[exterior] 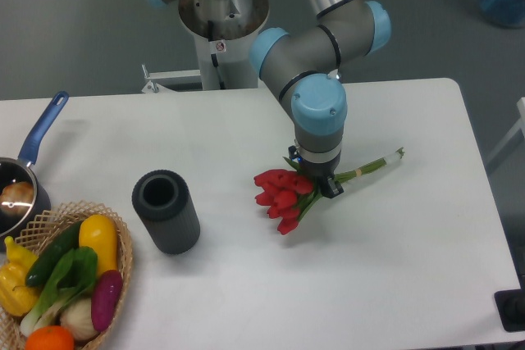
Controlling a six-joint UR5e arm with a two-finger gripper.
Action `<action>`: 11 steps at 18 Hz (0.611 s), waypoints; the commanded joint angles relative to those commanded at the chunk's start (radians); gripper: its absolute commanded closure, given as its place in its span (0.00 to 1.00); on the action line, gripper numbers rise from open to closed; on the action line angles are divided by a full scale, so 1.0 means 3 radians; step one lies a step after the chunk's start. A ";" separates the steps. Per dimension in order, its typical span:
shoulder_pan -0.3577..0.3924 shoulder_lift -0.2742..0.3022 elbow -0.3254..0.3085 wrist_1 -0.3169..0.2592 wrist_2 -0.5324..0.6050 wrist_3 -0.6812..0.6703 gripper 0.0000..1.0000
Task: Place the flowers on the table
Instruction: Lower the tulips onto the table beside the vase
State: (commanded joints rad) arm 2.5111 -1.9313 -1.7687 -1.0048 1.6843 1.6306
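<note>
My gripper [323, 181] clamps the flowers [280, 196] at mid-stem, red buds low over the table [394, 268], right of the grey vase [166, 211].

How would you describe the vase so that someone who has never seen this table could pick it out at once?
Start at the white table and look left of the red flowers held at the gripper. Between them and the wicker basket of vegetables stands the vase. It is the only dark grey ribbed cylinder, open at the top and empty.
</note>
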 joint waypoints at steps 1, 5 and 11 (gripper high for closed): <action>0.0000 -0.0005 0.0005 0.0010 -0.0005 -0.0005 0.46; 0.0000 -0.0015 0.0015 0.0015 0.0000 -0.0005 0.43; 0.0015 0.0000 0.0092 0.0020 -0.0010 0.0000 0.00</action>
State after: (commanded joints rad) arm 2.5157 -1.9313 -1.7411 -0.9986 1.6812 1.6307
